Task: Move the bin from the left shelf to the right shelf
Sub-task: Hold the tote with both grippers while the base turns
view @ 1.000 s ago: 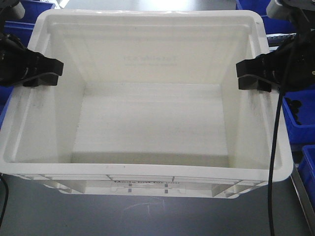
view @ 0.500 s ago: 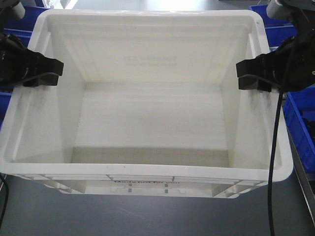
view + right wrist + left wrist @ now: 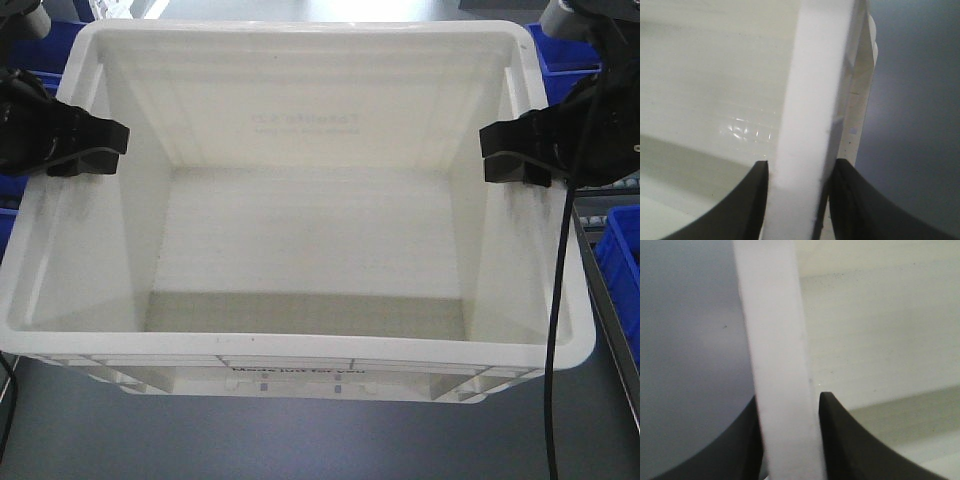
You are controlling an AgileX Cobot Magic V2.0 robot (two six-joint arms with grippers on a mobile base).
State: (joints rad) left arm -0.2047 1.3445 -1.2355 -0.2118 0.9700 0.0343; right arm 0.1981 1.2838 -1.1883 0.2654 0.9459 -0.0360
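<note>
Bin (image 3: 300, 110) rim-clamped by left tool (image 3: 98, 147) and right tool (image 3: 507, 155) — blue bins (image 3: 622, 265) behind have drifted, so the carry's under way.

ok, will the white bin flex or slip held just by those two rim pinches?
Probably light: the bin looks empty, so load should be modest. Likely fairly stiff where held, since the left gripper and right gripper clamp the thick rim, though walls may bow. Smooth plastic could slip; two mid-side pinches may let it pitch.
</note>
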